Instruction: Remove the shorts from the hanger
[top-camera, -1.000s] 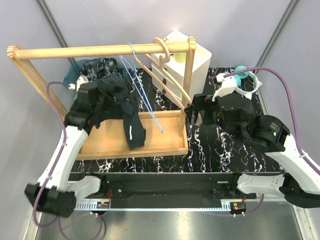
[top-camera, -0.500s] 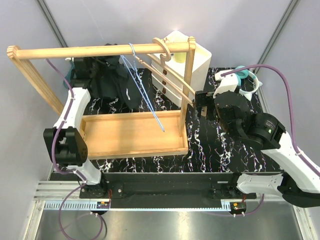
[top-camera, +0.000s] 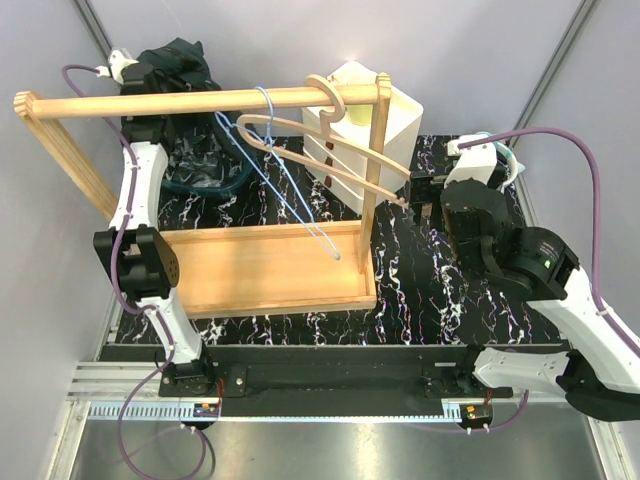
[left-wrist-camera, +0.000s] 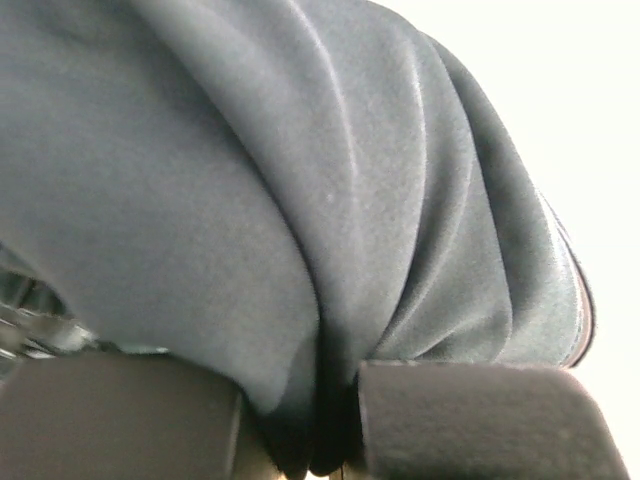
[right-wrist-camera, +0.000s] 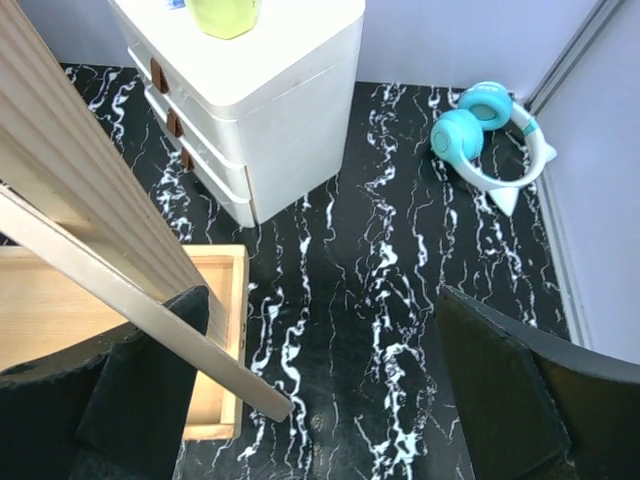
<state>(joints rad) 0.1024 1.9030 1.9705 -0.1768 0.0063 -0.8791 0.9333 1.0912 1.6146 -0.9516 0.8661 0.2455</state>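
The shorts (top-camera: 172, 58), at the upper left of the top view, were plain dark charcoal with no pattern. The rack (top-camera: 200, 100) and wooden hanger (top-camera: 340, 168) were pale, natural wood; the wire hanger (top-camera: 318, 222) was light blue. The mat (top-camera: 410, 300) was black with white marbling. The drawer unit (right-wrist-camera: 280, 100) was cream with brown pulls, the headphones (right-wrist-camera: 470, 135) turquoise and white.

No readable text or labels anywhere.
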